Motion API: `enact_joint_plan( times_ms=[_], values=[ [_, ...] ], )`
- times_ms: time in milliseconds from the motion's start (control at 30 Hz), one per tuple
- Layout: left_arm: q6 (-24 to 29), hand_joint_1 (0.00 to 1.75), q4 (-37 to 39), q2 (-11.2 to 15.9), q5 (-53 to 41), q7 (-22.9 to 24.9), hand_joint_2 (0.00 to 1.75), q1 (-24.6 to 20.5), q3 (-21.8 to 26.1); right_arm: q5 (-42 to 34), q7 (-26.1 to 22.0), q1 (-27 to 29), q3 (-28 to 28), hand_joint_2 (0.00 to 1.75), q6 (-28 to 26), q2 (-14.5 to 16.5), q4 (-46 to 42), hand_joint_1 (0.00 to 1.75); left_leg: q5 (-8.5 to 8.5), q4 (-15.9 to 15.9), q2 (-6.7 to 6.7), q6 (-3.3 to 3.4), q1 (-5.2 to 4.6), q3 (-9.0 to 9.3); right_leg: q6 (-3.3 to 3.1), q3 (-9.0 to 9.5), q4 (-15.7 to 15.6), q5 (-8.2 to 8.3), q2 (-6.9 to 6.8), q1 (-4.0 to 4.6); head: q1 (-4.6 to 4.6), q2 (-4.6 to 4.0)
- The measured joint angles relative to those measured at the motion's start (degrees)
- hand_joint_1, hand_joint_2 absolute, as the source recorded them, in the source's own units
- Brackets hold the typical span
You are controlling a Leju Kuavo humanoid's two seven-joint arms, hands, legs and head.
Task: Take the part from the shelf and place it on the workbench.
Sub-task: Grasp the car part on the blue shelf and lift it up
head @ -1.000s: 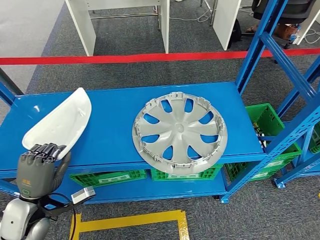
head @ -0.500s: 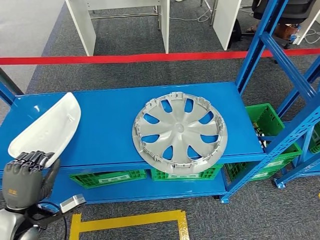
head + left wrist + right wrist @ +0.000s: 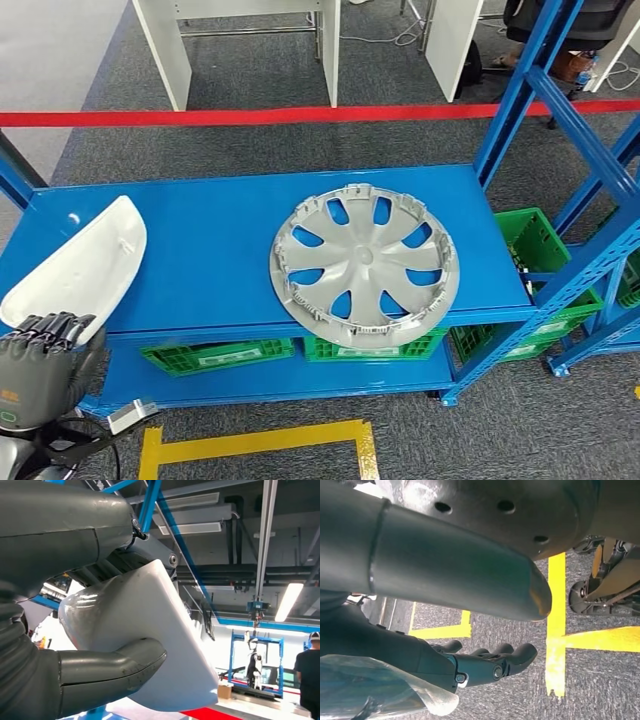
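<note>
My left hand (image 3: 41, 358) grips a white curved plastic part (image 3: 79, 263) by its near end, at the left front edge of the blue shelf (image 3: 219, 240). In the left wrist view the white part (image 3: 151, 635) lies between the thick thumb (image 3: 113, 672) and the fingers above it. A silver wheel cover (image 3: 364, 262) lies flat on the shelf to the right, its rim overhanging the front edge. My right hand (image 3: 486, 665) hangs over the carpeted floor with its fingers loosely extended and nothing in it.
Green crates (image 3: 215, 354) sit on the lower shelf level, another green crate (image 3: 540, 245) at the right. Blue uprights (image 3: 528, 90) rise on the right. A red tape line (image 3: 302, 115) crosses the floor behind; yellow floor tape (image 3: 256, 440) lies in front.
My left hand has drawn the white part leftward and toward me, off the shelf's left front edge. The wheel cover stays put. The view has shifted slightly.
</note>
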Motion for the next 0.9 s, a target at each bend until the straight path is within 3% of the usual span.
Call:
enact_joint_plan(
  times_ms=[67, 133, 167, 200, 233, 333, 400, 500, 533, 600, 667, 700, 733, 767, 833, 900],
  values=[
    [0.1, 1.75, -0.1, 0.1, 0.0, 0.0, 1.75, 0.1, 0.1, 0.0, 0.0, 0.0, 0.0, 0.0, -0.1, 0.0, 0.0, 0.0, 0.87, -1.1, 0.23, 0.67, 0.29, 0.0, 0.03, -1.74, 3.4, -2.68, 0.01, 0.22, 0.2, 0.01],
    [0.1, 1.75, -0.2, 0.2, 0.0, 0.0, 1.75, 0.4, 0.3, 0.0, 0.0, 0.0, 0.0, 0.0, -0.2, 0.1, 0.0, 0.0, 1.18, -1.1, 0.4, 0.89, 0.19, -0.38, -0.01, -4.98, 10.8, -6.34, 0.05, 0.35, 0.34, 0.01],
    [0.1, 1.75, -0.2, 0.2, 0.0, 0.0, 1.75, 0.6, 0.3, 0.0, 0.0, 0.0, 0.0, 0.0, -0.2, 0.1, 0.0, 0.0, 1.22, -1.0, 0.44, 0.88, 0.16, -0.58, 0.04, -6.36, 14.0, -7.28, 0.04, 0.35, 0.37, 0.0],
    [0.1, 1.75, -0.2, 0.2, 0.0, 0.0, 1.75, 0.7, 0.4, 0.0, 0.0, 0.0, 0.0, 0.0, -0.3, 0.1, 0.0, 0.0, 1.24, -0.8, 0.47, 0.86, 0.16, -0.72, 0.09, -6.92, 15.5, -7.11, 0.04, 0.34, 0.37, 0.0],
    [0.1, 1.75, -0.2, 0.2, 0.0, 0.0, 1.75, 0.7, 0.4, 0.0, 0.0, 0.0, 0.0, 0.0, -0.4, 0.1, 0.0, 0.0, 1.22, -0.6, 0.47, 0.79, 0.19, -0.84, 0.12, -6.41, 14.7, -5.8, 0.03, 0.3, 0.37, 0.0],
    [0.1, 1.75, -0.2, 0.2, 0.0, 0.0, 1.75, 0.8, 0.5, 0.0, 0.0, -0.1, 0.0, 0.0, -0.5, 0.1, 0.0, 0.0, 0.92, 0.3, 0.39, 0.15, 0.24, -1.29, -0.07, -1.09, 4.5, -0.75, 0.14, 0.25, 0.39, 0.01],
    [0.2, 1.75, -0.2, 0.2, 0.0, 0.0, 1.75, 0.9, 0.7, 0.0, 0.0, -0.1, 0.0, 0.0, -0.5, 0.1, 0.0, 0.0, 0.98, 1.0, 0.31, -0.63, 0.13, -1.87, -0.37, 0.53, 1.4, -0.28, 0.32, 0.41, 0.37, 0.01],
    [0.2, 1.75, -0.2, 0.3, 0.1, 0.0, 1.75, 1.1, 0.9, 0.0, 0.0, -0.2, 0.0, 0.0, -0.5, 0.1, 0.0, 0.0, 0.92, 1.6, 0.29, -1.8, 0.27, -2.7, -1.48, -0.03, 0.9, 0.03, 0.28, 0.47, 0.33, 0.0],
    [0.2, 1.75, -0.3, 0.3, 0.1, 0.0, 1.75, 1.1, 0.9, 0.0, 0.0, -0.2, 0.0, 0.0, -0.6, 0.1, 0.0, 0.0, -0.13, 2.5, 0.35, -2.12, 0.37, -3.2, -2.06, -0.37, 0.7, 0.34, 0.17, 0.43, 0.29, 0.0],
    [0.2, 1.75, -0.3, 0.4, 0.1, 0.0, 1.75, 1.1, 1.0, 0.0, 0.0, -0.2, 0.0, 0.0, -0.6, 0.1, 0.0, 0.0, -4.15, 7.5, 0.46, -2.58, 0.55, -5.06, -2.96, -1.21, 0.5, 1.05, -0.12, 0.53, 0.17, 0.0],
    [0.2, 1.75, -0.3, 0.5, 0.1, 0.0, 1.75, 1.2, 1.2, 0.0, 0.0, -0.2, 0.0, 0.0, -0.7, 0.1, 0.0, 0.0, -7.93, 14.4, 0.48, -2.88, 0.63, -7.19, -3.32, -2.3, 0.5, 1.81, -0.36, 0.84, 0.11, 0.0],
    [0.2, 1.75, -0.3, 0.5, 0.1, 0.0, 1.75, 1.2, 1.2, 0.0, 0.0, -0.2, 0.0, 0.0, -0.8, 0.1, 0.0, 0.0, -8.4, 16.3, 0.48, -2.91, 0.64, -7.42, -3.37, -2.87, 0.6, 2.25, -0.47, 0.98, 0.12, 0.0],
    [0.2, 1.75, -0.3, 0.6, 0.1, 0.0, 1.75, 1.2, 1.3, 0.0, 0.0, -0.2, 0.0, 0.0, -0.8, 0.1, 0.0, 0.0, -7.68, 16.2, 0.48, -2.85, 0.65, -6.71, -3.36, -3.44, 0.6, 2.71, -0.56, 1.11, 0.11, 0.0],
    [0.2, 1.75, -0.3, 0.6, 0.1, 0.0, 1.75, 1.2, 1.3, 0.0, 0.0, -0.3, 0.0, 0.0, -0.8, 0.1, 0.0, 0.0, -6.06, 14.0, 0.49, -2.71, 0.65, -4.96, -3.3, -3.97, 0.6, 3.17, -0.61, 1.2, 0.12, 0.01],
    [0.2, 1.75, -0.3, 0.7, 0.1, 0.0, 1.75, 1.2, 1.4, 0.0, 0.0, -0.3, 0.0, 0.0, -0.8, 0.1, 0.0, 0.0, -3.3, 5.8, 0.49, -2.32, 0.54, 0.33, -2.98, -4.85, 0.6, 4.08, -0.63, 1.33, 0.12, 0.0],
    [0.2, 1.75, -0.3, 0.7, 0.1, 0.0, 1.75, 1.2, 1.5, 0.0, 0.0, -0.4, 0.0, 0.0, -0.7, 0.1, 0.0, 0.0, -2.84, 0.0, 0.42, -1.86, 0.17, 3.58, -2.39, -5.28, 0.5, 5.01, -0.62, 1.32, 0.14, 0.01]
  ],
)
